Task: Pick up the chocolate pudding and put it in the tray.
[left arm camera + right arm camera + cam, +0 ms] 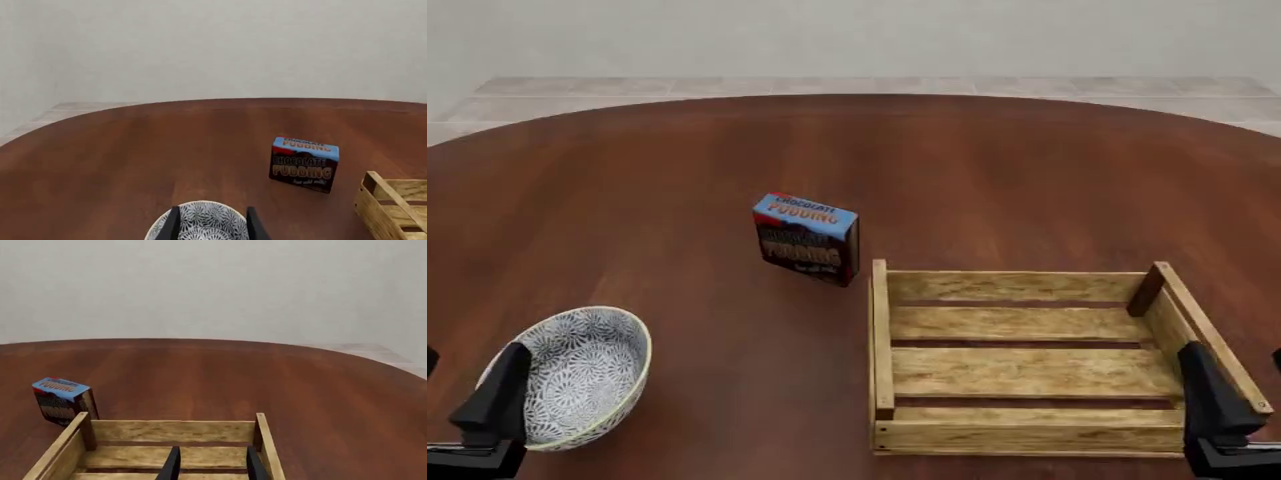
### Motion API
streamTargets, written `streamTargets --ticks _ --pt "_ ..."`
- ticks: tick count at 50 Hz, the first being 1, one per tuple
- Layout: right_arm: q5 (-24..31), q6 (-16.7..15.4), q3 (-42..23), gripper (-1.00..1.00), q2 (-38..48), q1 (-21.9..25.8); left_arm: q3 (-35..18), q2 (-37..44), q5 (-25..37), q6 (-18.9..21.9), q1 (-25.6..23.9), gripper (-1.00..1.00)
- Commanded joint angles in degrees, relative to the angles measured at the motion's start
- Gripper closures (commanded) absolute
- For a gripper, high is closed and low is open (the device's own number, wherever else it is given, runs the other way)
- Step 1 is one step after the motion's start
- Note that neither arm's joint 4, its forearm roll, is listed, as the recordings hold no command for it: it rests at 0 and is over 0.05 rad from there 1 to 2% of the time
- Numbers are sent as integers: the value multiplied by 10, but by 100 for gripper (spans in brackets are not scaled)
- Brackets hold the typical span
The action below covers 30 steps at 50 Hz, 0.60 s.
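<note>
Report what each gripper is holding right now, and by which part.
Nothing is held. The left gripper and right gripper are both open and empty; the chocolate pudding stands untouched on the table, outside the tray.

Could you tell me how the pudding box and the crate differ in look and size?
The pudding box is small, closed and printed blue and dark brown; the crate is far larger, open-topped, plain light wood. The box stands upright and tall; the crate sits low and wide. Both are rectangular and rest on the table.
</note>
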Motion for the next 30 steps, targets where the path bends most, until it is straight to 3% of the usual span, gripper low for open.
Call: streamTargets --ticks 1,24,30 --pt "6 2 -9 -100 2 6 -1 3 -1 0 0 -100" --pt "12 -7 -25 -100 13 10 -1 3 -1 0 0 -100" --pt "-9 -20 -55 -100 74 2 -1 3 -1 0 0 -100"
